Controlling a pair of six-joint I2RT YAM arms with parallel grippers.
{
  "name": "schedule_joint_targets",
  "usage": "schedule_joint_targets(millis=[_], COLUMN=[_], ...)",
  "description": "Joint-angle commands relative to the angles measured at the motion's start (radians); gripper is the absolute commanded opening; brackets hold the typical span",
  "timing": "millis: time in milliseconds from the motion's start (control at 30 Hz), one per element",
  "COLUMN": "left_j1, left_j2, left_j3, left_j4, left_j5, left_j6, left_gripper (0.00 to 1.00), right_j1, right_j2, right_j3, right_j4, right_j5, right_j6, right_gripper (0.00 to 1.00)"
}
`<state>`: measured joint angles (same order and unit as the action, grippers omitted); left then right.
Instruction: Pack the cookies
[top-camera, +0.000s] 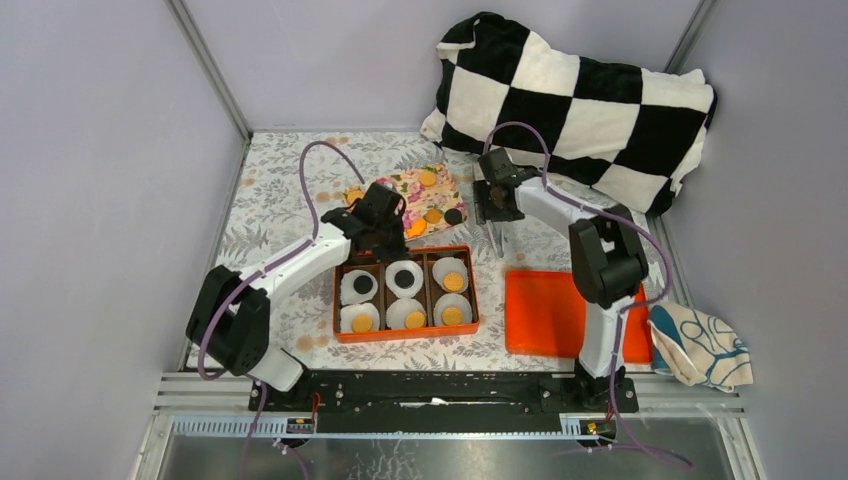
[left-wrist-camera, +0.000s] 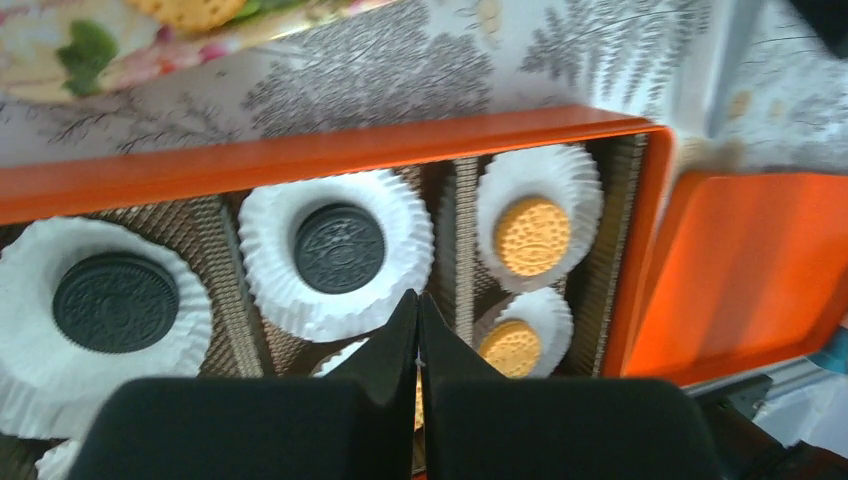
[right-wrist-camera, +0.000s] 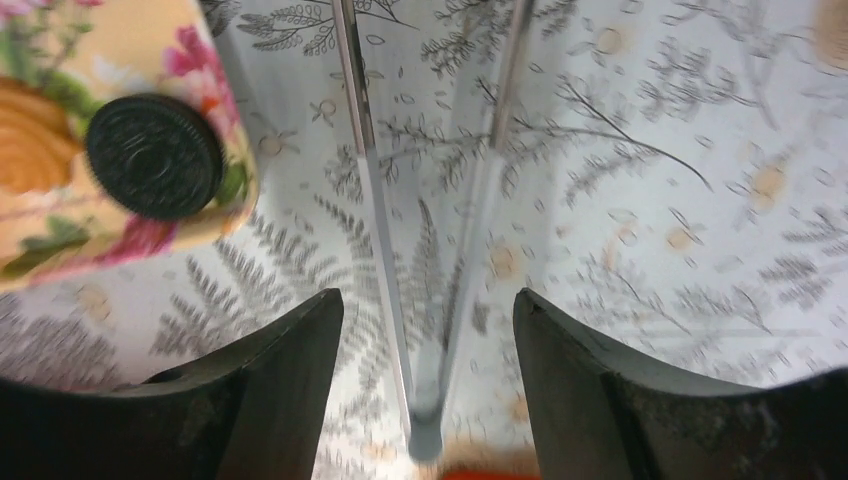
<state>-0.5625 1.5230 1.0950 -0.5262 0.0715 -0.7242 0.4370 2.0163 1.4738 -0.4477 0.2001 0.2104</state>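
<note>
Cookies (left-wrist-camera: 533, 235), embossed discs in pleated cups (left-wrist-camera: 410, 250); left jaws together, right jaws apart, empty.

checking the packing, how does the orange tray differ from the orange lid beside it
The tray has three compartments holding paper cups with cookies; the lid is flat and bare. The tray lies left of the right arm; the lid is partly hidden by it. Both are orange rectangles.

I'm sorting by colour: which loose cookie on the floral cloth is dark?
The dark cookie at the right corner of the floral cloth; the others there are orange-tan.
</note>
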Motion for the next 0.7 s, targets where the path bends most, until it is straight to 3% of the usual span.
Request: schedule_joint_targets(millis=[0, 367, 500, 667], left_j1=[-0.008, -0.008, -0.008, -0.005], left_j2=[-0.007, 0.233, 0.313, 0.371], left_j3=[-0.034, 0.059, 0.113, 0.195], left_j4=[-0.028, 0.109, 0.113, 0.102], left_j5=[-0.09, -0.172, -0.2, -0.229], left_j6=[-0.037, 0.01, 0.014, 0.03], left_gripper=[0.0, 0.0, 0.0, 0.0], right_j1=[0.004, 0.015, 0.064, 0.119], right_j2=[-0.261, -0.627, -0.72, -0.724], right_j3=[-0.071, -0.515, -0.583, -0.644], right_j4=[0.016, -0.055, -0.115, -0.156], right_j5=[0.009, -0.167, -0.189, -0.182], right_j6=[0.039, 0.153, 0.19, 0.221], right_gripper=[0.7, 0.66, 0.64, 0.63])
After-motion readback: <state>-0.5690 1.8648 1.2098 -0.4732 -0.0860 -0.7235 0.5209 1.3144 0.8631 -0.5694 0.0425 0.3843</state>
